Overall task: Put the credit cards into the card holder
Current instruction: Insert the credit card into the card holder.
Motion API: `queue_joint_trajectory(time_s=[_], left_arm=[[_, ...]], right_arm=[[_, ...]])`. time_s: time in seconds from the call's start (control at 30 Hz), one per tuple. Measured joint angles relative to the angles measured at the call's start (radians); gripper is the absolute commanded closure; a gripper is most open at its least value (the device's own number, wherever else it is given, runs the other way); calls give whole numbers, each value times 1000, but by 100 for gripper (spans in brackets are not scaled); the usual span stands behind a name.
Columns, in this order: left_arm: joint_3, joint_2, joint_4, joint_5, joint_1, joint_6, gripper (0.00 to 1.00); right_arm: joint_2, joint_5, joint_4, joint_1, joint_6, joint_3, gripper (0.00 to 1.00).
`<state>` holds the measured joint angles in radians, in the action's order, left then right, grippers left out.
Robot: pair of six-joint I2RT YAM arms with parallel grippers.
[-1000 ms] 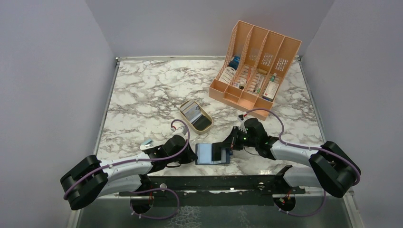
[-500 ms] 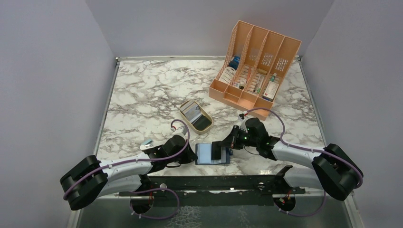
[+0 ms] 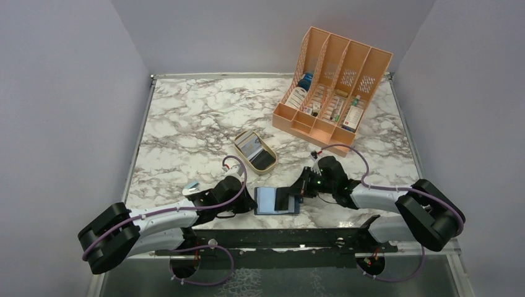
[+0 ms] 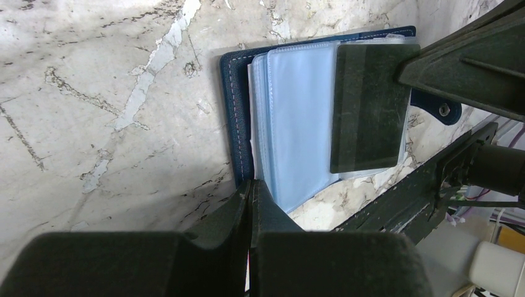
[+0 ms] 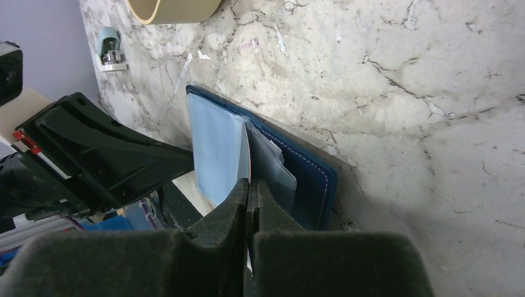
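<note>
The navy card holder lies open near the table's front edge, its clear sleeve pages showing. My left gripper is shut on the holder's left cover edge and pins it there. My right gripper is shut on one dark credit card and holds it tilted over the holder's right half. In the left wrist view the card lies across the sleeves. In the right wrist view the card stands edge-on between sleeve pages of the holder.
An open gold tin with flat grey things inside lies behind the holder. A peach slotted rack stands at the back right. A black rail runs along the near table edge. A small pale blue object sits by my left arm.
My right gripper has barely moved with the card. The left gripper and the holder have not moved.
</note>
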<state>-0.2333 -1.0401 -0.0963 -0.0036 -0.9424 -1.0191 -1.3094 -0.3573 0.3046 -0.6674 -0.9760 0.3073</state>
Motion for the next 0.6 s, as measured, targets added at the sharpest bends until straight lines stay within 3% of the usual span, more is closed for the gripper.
queue_joint_trajectory(time_s=[0.6], left_arm=[[0, -13, -16, 15, 0, 0, 97]], right_arm=[[-78, -42, 89, 2, 12, -6, 99]])
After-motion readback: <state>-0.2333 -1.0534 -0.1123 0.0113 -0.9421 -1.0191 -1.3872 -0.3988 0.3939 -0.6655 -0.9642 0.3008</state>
